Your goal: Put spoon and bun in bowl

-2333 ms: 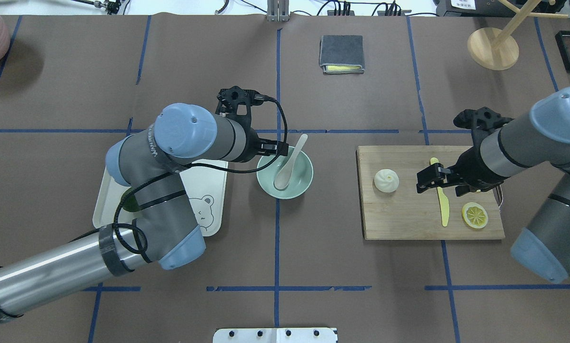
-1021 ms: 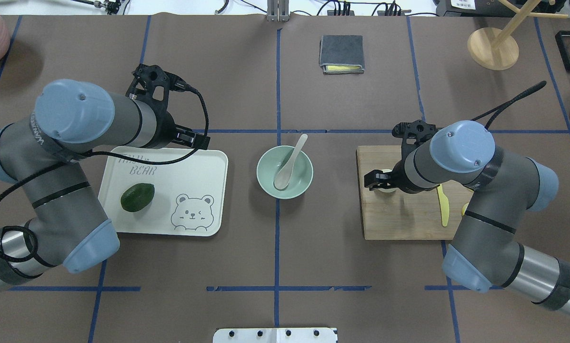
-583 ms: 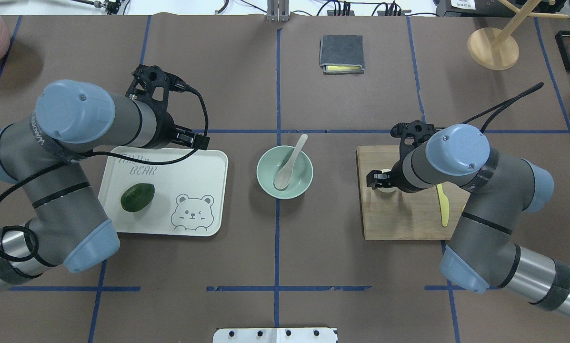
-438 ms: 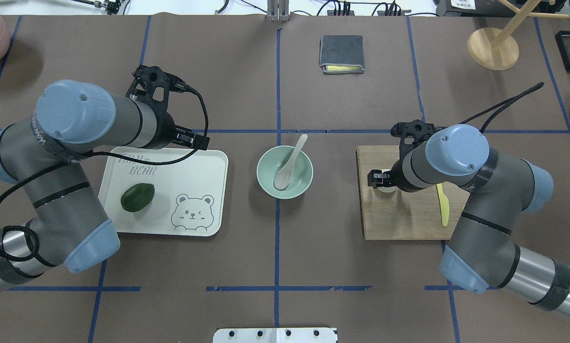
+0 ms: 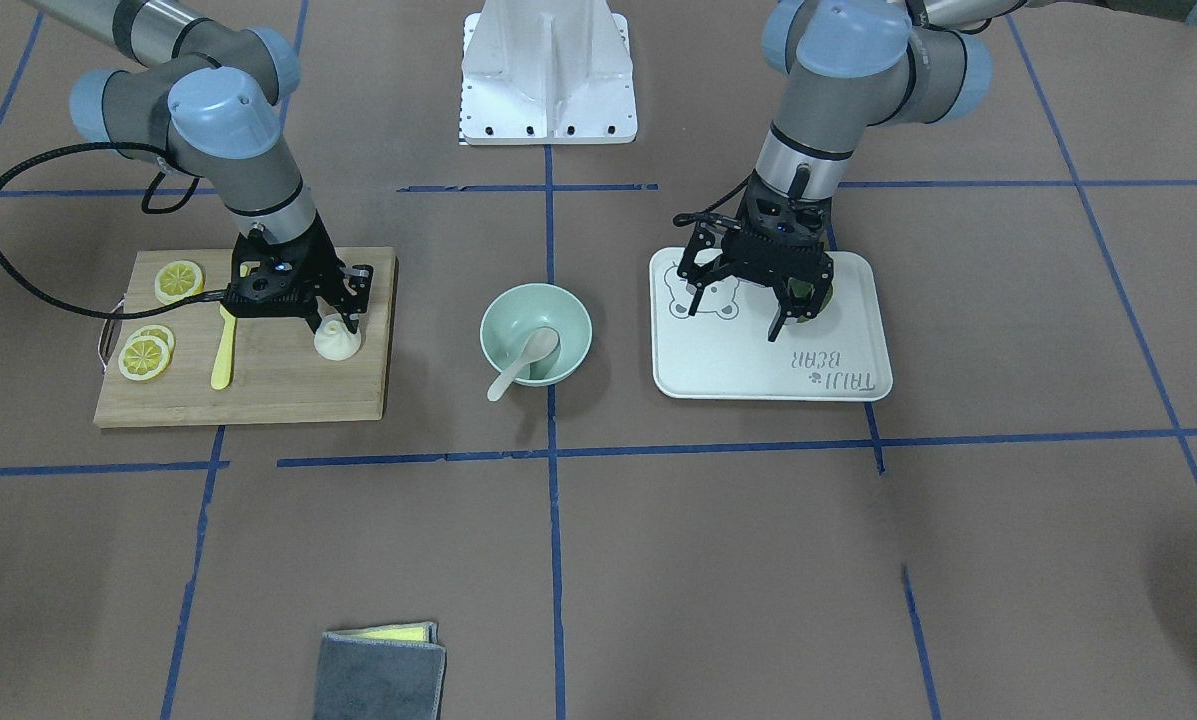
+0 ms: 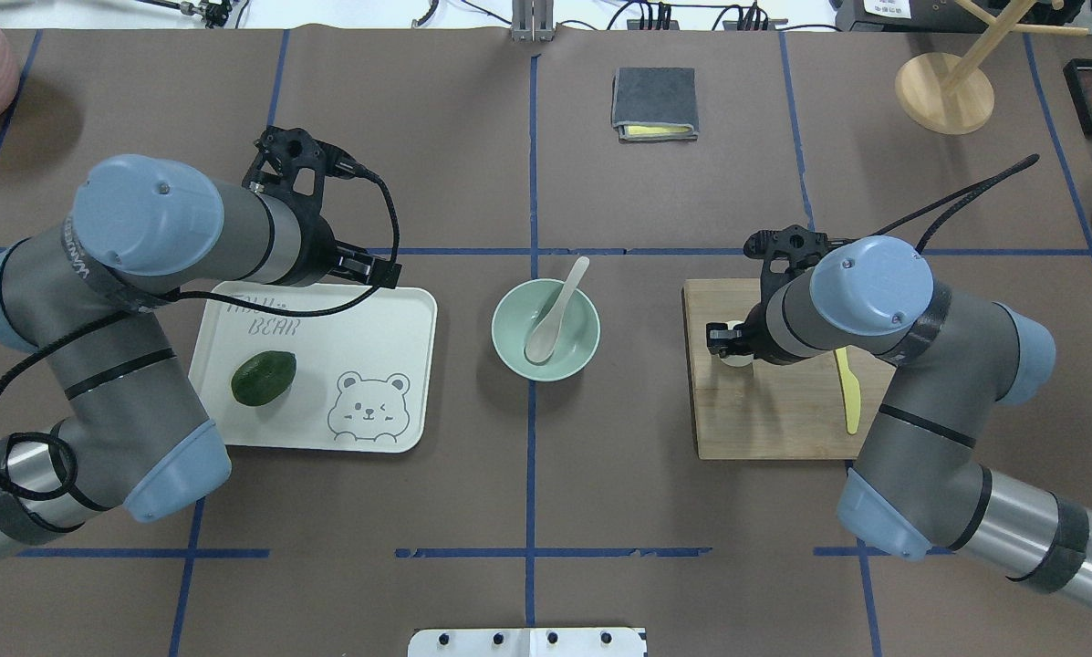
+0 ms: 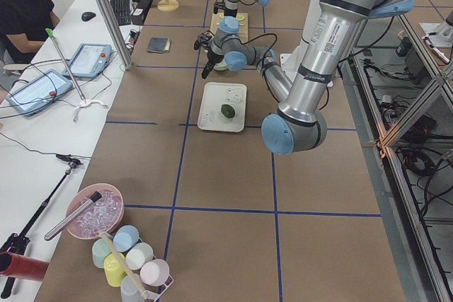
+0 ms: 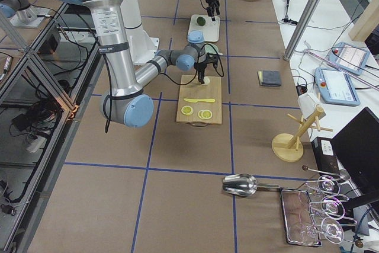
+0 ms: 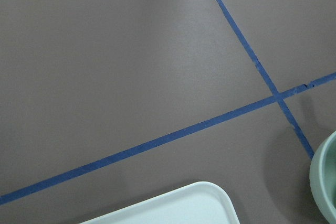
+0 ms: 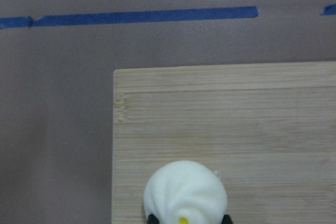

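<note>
Brown paper crossed with blue tape covers the table (image 6: 527, 474). Far to my left, my left gripper (image 5: 736, 318) hangs above the far edge of a cream tray (image 6: 390, 319). Its jaws are spread wide and hold nothing. A dark green avocado (image 6: 263, 377) lies on the left half of the tray.

At the middle of the table stands the pale mint-green bowl (image 6: 582, 342), apart from both the tray and the board. The off-white spoon (image 6: 555, 315) lies in it, with its scoop on the bowl's inside. Its handle leans out over the far right rim.

To my right lies a bamboo cutting board (image 6: 764, 420). The white bun (image 10: 185, 190) sits on the board near its left edge, pleated top up. My right gripper (image 5: 335, 327) is down over the bun, its jaws drawn in to the bun's width. In the wrist view one dark fingertip (image 10: 152, 217) shows at each side, against the bun.

Farther right on the board lies a yellow knife (image 6: 848, 401). Lemon slices (image 5: 148, 352) sit at the right end.
</note>
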### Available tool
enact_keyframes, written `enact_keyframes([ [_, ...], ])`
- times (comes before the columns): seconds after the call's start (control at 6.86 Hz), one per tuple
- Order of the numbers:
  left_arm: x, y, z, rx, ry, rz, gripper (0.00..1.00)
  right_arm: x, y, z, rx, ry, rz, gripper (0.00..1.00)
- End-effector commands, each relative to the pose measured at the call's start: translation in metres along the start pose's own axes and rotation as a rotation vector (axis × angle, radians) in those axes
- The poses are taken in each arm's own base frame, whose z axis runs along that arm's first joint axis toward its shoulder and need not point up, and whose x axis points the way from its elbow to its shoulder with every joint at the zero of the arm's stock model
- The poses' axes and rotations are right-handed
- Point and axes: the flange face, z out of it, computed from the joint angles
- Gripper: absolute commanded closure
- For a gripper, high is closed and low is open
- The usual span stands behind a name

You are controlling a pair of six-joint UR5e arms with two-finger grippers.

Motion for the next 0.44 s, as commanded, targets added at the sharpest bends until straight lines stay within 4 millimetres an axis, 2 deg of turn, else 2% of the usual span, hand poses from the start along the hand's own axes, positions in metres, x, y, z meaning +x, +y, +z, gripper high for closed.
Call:
enact_keyframes([
  [0.0,0.000,-0.001,-0.004,0.006,0.004,0.000,0.06,-0.027,-0.009,-0.018,0.037,-0.044,-0.005,1.00],
  [0.29,-0.012,0.011,-0.010,-0.001,-0.003,0.009,0.06,-0.075,-0.023,-0.052,0.075,-0.132,-0.004,1.00],
])
